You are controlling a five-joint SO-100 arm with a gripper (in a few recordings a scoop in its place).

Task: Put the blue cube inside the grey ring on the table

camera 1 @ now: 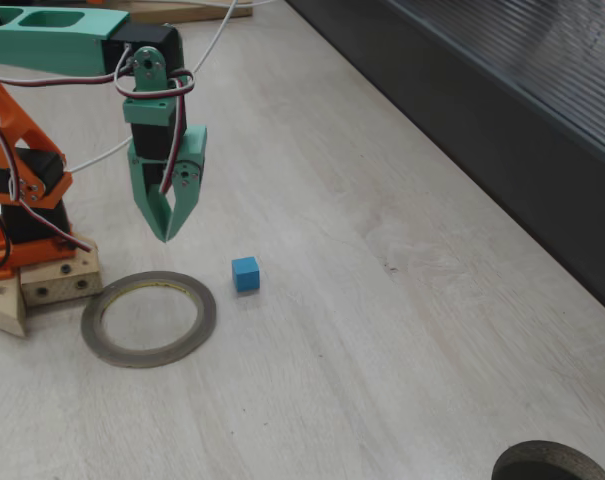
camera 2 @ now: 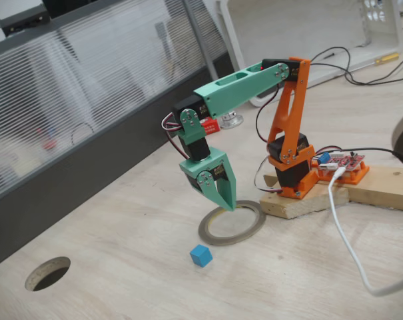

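Wooden base block (camera 2: 361,187), white cable (camera 2: 348,247), wall panel (camera 1: 502,110)

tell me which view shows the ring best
The fixed view from beside the arm: the ring lies close and whole, inner rim plain, with the cube just outside it. In the other fixed view the ring is farther off, and the pincer crosses its far edge.
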